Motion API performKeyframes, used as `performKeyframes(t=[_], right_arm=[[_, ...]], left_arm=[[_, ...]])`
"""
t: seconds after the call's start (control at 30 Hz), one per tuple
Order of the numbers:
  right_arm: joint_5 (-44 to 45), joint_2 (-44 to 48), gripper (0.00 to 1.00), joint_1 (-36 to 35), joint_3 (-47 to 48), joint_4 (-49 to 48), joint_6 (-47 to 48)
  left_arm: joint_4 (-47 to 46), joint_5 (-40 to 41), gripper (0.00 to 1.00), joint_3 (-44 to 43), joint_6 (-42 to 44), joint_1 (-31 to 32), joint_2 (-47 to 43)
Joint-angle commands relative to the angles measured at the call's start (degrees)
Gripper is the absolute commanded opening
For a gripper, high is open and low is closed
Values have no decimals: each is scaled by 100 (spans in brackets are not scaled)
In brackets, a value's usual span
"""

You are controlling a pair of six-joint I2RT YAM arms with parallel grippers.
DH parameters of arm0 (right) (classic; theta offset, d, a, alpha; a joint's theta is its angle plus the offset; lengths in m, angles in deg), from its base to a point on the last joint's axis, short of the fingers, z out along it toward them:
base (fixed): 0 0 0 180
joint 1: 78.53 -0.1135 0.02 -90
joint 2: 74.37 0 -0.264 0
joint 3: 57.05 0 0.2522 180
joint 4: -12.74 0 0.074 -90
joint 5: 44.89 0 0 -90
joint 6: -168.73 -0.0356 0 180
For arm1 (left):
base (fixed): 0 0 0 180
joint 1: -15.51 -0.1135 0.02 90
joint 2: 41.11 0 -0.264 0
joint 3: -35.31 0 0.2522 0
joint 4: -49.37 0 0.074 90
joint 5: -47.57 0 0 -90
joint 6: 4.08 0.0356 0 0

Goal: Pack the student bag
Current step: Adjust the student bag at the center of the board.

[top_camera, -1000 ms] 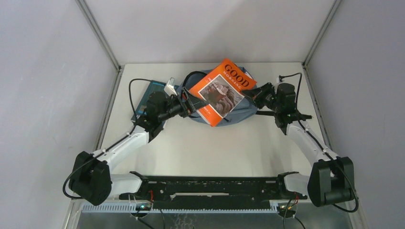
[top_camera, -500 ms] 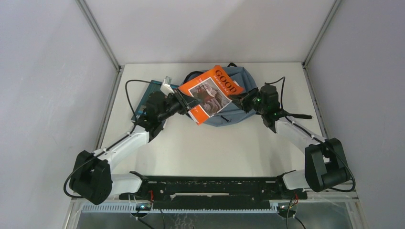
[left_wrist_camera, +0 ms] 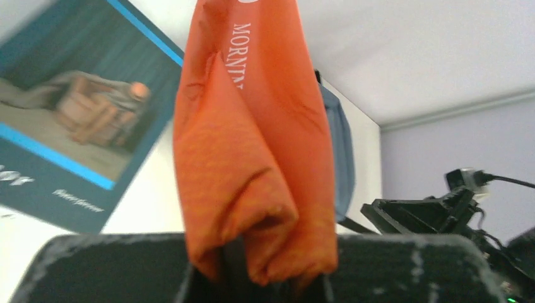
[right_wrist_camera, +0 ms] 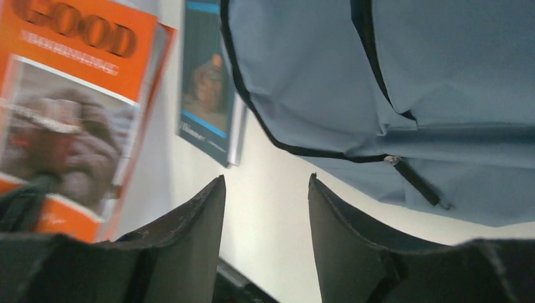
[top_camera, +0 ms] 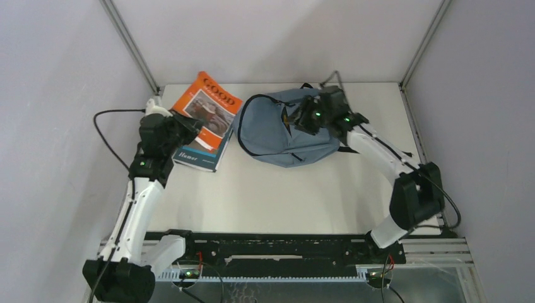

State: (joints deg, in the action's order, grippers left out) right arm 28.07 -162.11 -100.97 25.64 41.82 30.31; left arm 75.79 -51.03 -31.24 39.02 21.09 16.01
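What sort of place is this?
Probably a lab test cell: white table boxed in by blank grey panels on metal posts, two robot arms bolted at its edge, student bag and orange book as props.

Left fingers seemingly clamped; right fingers apart.

On table, rear centre: student bag; left of it magazine, above book.
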Motion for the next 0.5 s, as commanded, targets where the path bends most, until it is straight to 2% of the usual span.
performKeyframes(t=[0.0, 0.07, 0.17, 0.3, 0.4, 0.47], right_arm=[[1594, -882, 60, -903, 1480, 1767, 1941], [2209, -1333, 61, -1178, 2020, 2067, 2279], [2485, -1897, 59, -1417, 2665, 2300, 2769], [2054, -2484, 56, -1686, 3278, 2411, 3303], [1197, -2949, 58, -1763, 3379, 2281, 3643], [1064, -3280, 58, -1722, 3424, 2178, 3559]], left_arm=[[1034, 729, 0, -609, 693, -297, -368], [1168, 837, 0, -611, 792, -373, -421], [1209, 818, 0, -535, 818, -409, -472], [1161, 668, 0, -387, 701, -409, -467], [1060, 538, 0, -274, 601, -409, -453], [1037, 488, 0, -237, 592, -409, -439]])
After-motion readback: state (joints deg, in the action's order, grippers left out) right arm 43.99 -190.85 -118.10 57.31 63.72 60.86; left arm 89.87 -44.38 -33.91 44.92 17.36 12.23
